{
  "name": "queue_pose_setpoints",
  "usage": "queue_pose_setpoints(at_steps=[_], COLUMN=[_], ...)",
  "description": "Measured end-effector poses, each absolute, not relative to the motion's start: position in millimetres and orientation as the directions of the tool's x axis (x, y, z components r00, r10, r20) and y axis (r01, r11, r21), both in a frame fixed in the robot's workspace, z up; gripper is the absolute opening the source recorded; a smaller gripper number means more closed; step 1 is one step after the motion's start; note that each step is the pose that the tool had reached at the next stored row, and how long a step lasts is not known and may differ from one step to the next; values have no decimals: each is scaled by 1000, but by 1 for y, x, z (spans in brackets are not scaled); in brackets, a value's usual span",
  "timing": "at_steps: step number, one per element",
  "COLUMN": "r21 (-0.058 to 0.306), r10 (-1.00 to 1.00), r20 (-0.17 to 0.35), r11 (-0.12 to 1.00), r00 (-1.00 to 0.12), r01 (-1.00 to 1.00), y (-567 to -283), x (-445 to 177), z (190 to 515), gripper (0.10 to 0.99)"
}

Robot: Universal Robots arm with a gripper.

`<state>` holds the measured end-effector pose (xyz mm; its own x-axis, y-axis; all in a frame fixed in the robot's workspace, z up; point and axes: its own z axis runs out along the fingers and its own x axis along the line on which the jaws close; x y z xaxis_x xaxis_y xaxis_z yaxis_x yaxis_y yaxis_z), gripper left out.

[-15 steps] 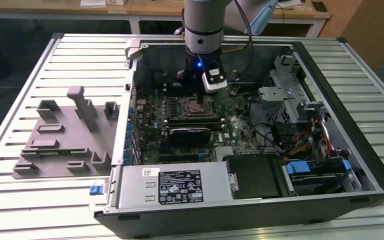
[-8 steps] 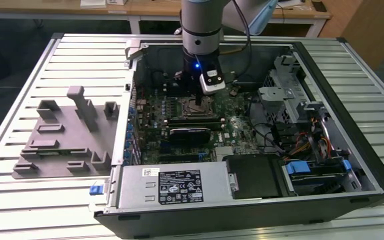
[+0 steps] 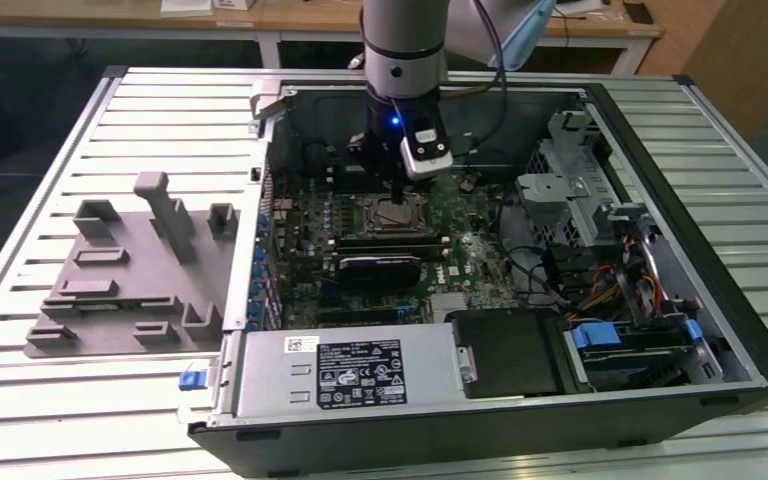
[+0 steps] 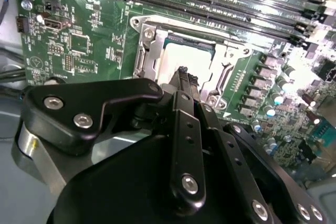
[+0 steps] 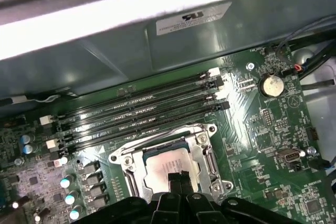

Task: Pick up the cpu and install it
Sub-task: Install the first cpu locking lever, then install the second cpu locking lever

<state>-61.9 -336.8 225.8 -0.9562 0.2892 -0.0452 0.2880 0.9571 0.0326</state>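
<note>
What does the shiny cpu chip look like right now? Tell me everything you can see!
The cpu is a flat square chip with a pale silver, metal-looking top. It lies level inside the socket frame on the green motherboard, in both wrist views. The gripper has its black fingertips down on the chip's top, covering part of it.

No wording can be made out anywhere; the white sticker (image 3: 360, 373) on the silver power supply (image 3: 344, 375), just beside the black drive cage (image 3: 518, 350), carries print and marks too small to read. A pale label (image 5: 193, 18) on the case wall (image 5: 157, 51) above the memory slots (image 5: 136, 108) is likewise illegible; fine white lettering on the motherboard (image 4: 68, 40) around those slots cannot be told.
</note>
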Motion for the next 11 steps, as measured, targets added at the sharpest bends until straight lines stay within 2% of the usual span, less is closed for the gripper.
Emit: queue_pose_setpoints(at_steps=[11], r21=[33], r10=[289], r20=[-45], r11=[957], r00=[-956], r01=[288], y=[-338], x=[-62], z=[227], gripper=[106])
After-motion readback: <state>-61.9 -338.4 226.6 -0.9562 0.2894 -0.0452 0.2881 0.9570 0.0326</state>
